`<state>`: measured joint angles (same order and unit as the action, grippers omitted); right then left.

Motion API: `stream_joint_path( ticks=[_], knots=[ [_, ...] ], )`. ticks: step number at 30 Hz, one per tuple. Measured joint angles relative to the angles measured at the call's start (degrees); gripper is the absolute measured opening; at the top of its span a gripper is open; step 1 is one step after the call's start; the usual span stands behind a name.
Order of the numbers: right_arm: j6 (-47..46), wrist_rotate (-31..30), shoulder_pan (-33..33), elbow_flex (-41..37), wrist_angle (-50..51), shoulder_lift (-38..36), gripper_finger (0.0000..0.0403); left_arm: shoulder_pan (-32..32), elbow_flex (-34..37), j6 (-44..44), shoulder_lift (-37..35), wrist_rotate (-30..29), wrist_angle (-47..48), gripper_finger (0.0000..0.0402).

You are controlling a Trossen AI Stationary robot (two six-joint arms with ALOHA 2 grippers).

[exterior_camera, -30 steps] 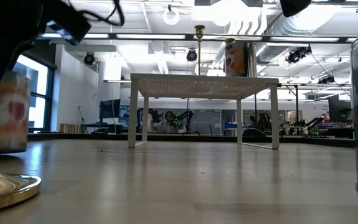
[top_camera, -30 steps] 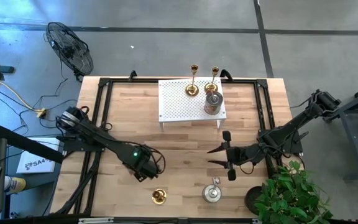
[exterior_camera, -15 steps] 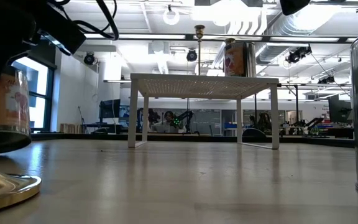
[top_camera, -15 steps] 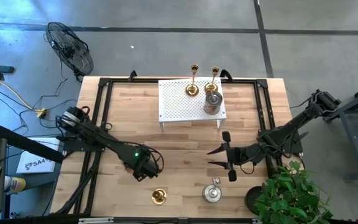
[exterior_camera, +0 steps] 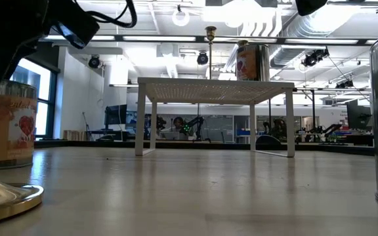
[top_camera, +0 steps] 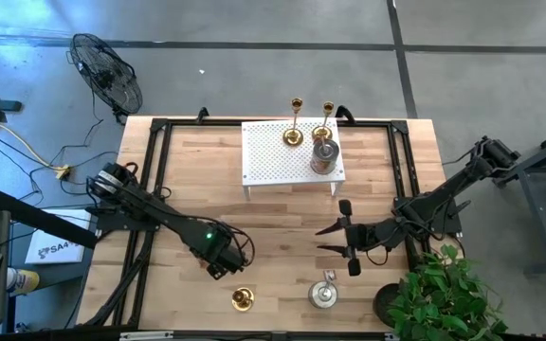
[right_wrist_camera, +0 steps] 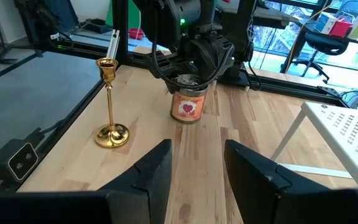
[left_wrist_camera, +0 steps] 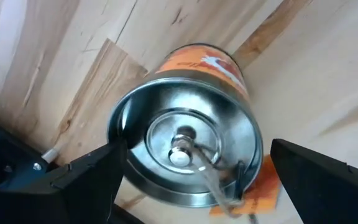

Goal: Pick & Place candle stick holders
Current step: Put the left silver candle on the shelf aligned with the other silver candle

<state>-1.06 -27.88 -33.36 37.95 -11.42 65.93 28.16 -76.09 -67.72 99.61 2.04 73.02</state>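
A squat metal cup holder with an orange label (left_wrist_camera: 185,149) stands upright on its base on the table; it also shows in the low view (exterior_camera: 8,124) and the right wrist view (right_wrist_camera: 188,106). My left gripper (top_camera: 218,260) is open above it, with a finger on either side of its rim. A gold candlestick (top_camera: 243,299) and a silvery holder (top_camera: 323,294) stand near the front edge. Two gold candlesticks (top_camera: 295,133) and one cup holder (top_camera: 323,156) stand on the white rack (top_camera: 273,161). My right gripper (top_camera: 332,237) is open and empty at mid-right.
The white perforated rack stands on legs at the table's far middle (exterior_camera: 215,85). A black frame (top_camera: 154,161) runs along the table's edges. A potted plant (top_camera: 439,294) is at the front right corner. Bare wood lies between the two grippers.
In the low view the labelled cup holder has come down from a slightly raised position and now stands upright on the table. My left gripper has shifted slightly toward the near edge above it.
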Motion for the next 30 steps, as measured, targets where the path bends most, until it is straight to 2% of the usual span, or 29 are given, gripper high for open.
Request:
stream_joint_path(
  ticks=[21, 30],
  knots=[
    [-0.17, 0.66, 0.02, 0.0, 0.0, 0.0, 0.0142, 0.0, -0.09, -0.03, 0.0, -0.03, 0.41, 0.0388],
    [-0.2, 0.68, 0.02, 0.0, 0.0, 0.0, 0.0142, -0.01, -0.17, -0.09, -0.11, -1.74, -2.54, 0.0388]
  ],
)
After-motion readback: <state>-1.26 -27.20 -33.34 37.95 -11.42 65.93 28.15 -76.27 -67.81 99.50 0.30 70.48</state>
